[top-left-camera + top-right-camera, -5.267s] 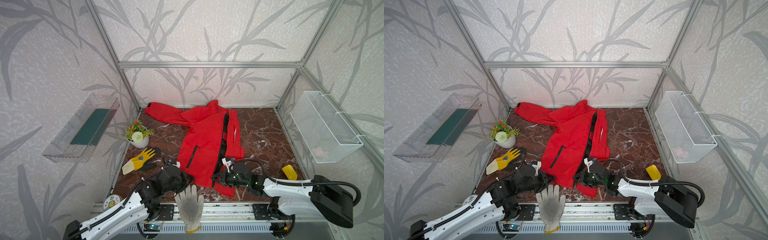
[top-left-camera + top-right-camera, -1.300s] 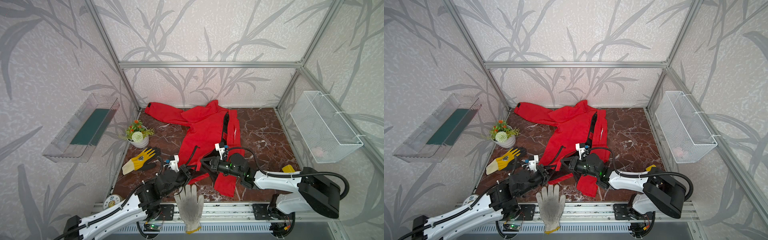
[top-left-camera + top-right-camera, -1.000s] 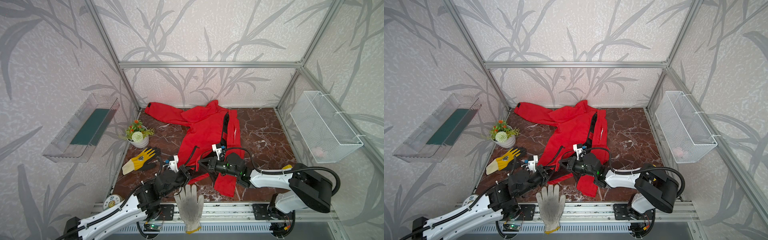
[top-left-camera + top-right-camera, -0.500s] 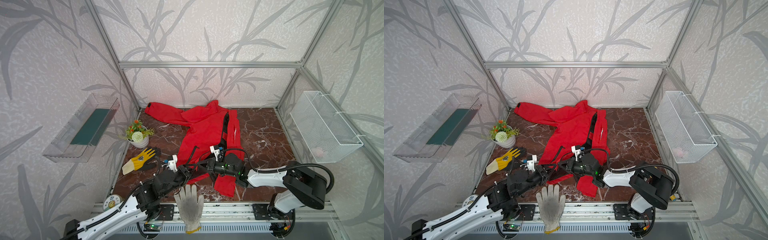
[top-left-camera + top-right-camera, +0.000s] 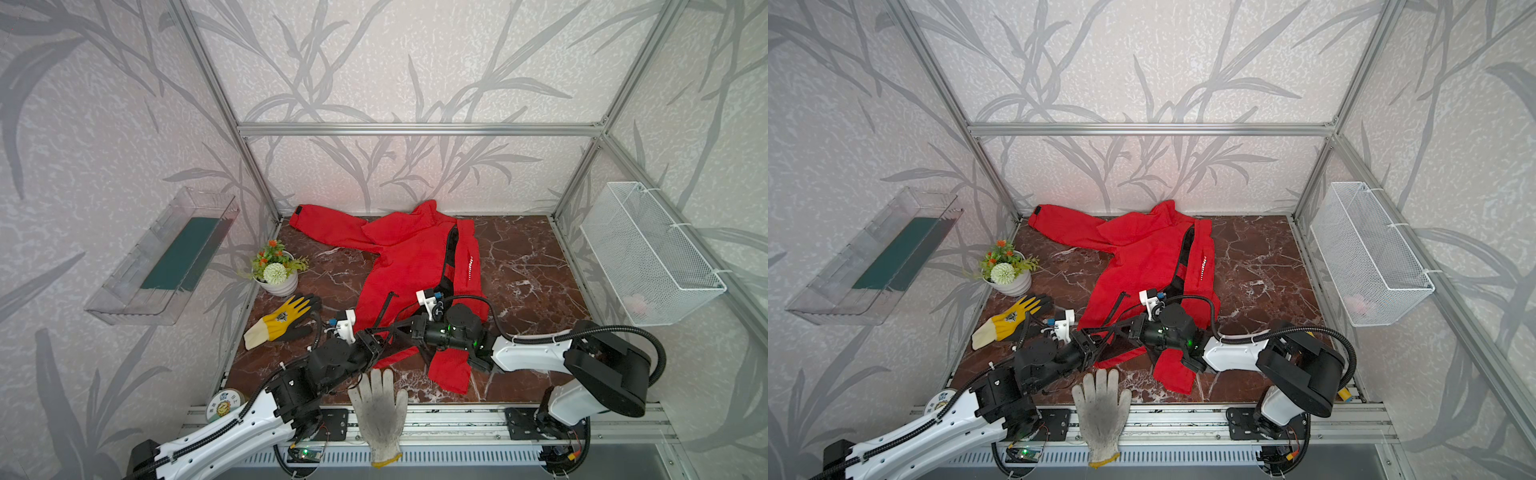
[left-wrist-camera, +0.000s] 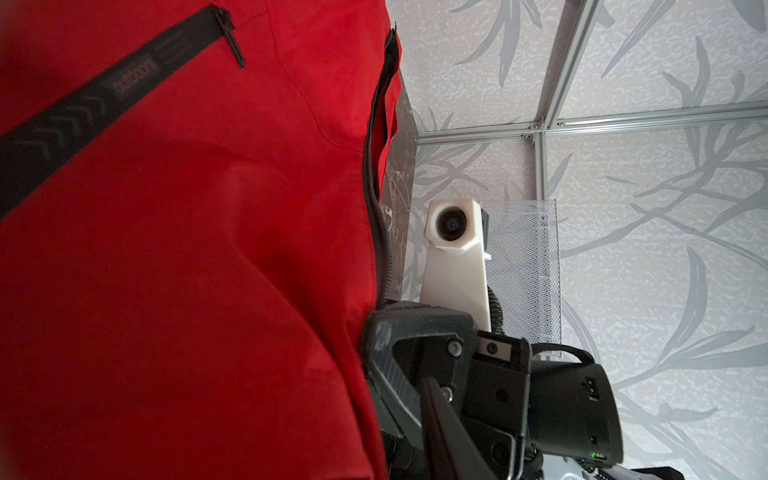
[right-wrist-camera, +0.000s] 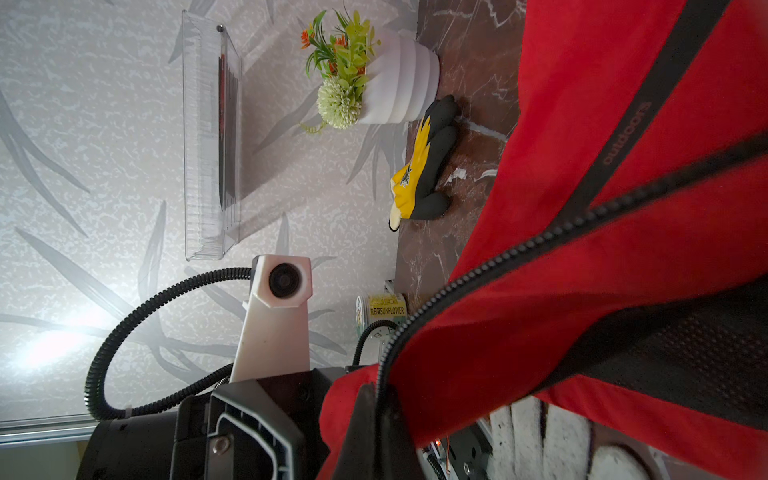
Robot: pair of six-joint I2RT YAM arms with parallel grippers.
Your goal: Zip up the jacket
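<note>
R claw (image 5: 395, 329) pinches jacket (image 5: 409, 257) hem by L claw (image 5: 376, 341).

Both arms are rocking glossy shells, the white left arm (image 5: 232, 436) and the white right arm (image 5: 536, 359), with chunky matte-black joint housings (image 5: 602, 372) bulging out of them. Ribbed black cable conduit (image 5: 623, 329) is looping off each one. Each wrist is carrying a faceted white camera pod (image 6: 453, 226) with a round black lens. The right gripper (image 6: 371, 332) is showing off black carbon-weave fingers (image 6: 395, 374) dotted with silver screws (image 6: 454, 345) — and a tiny green light (image 6: 595, 454) is glowing on its motor block.
</note>
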